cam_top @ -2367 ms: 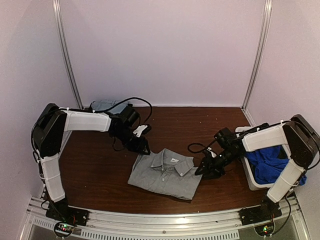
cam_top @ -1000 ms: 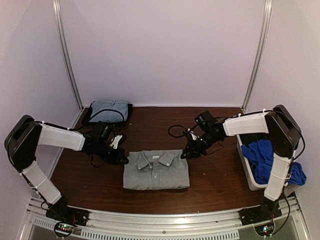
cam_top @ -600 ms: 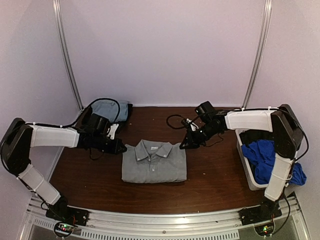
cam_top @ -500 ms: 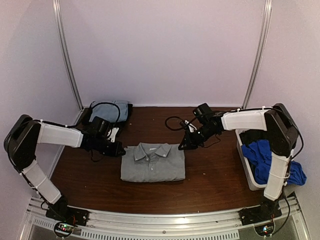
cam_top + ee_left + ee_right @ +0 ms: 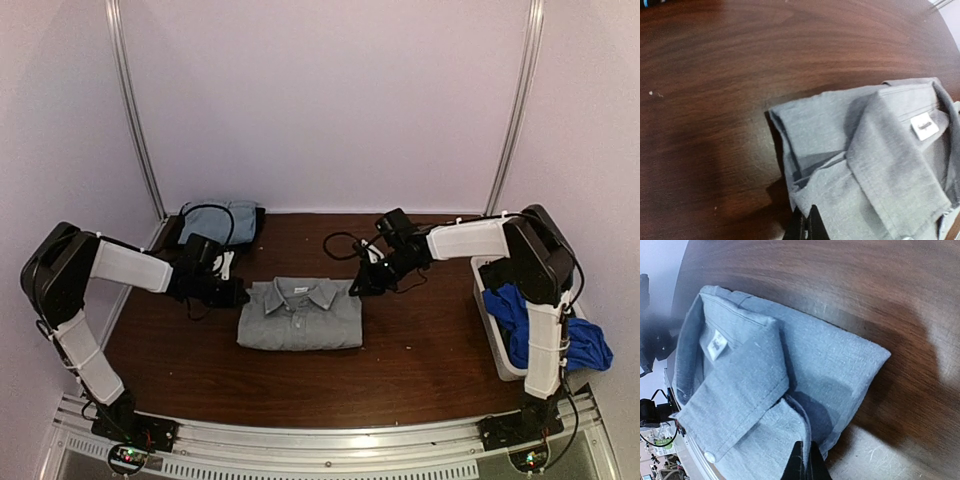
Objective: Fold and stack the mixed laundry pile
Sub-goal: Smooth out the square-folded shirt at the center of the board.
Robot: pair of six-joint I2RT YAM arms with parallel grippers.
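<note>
Grey shirt folded flat on table, lying btwn both grippers, L gripper pinched tight on one collar-end corner, R gripper clamped on opposite corner, blue piece in bin beyond R gripper

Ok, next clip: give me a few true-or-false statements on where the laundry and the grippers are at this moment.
1. The grey shirt lies folded on the table, collar toward the back wall. True.
2. The blue cloth lies on the table beside the shirt. False: it is in the white bin at the right.
3. The left gripper and right gripper each sit at a collar-side corner of the shirt. True.
4. The shirt rests on top of the folded garment at the back left. False: the two lie apart.
</note>
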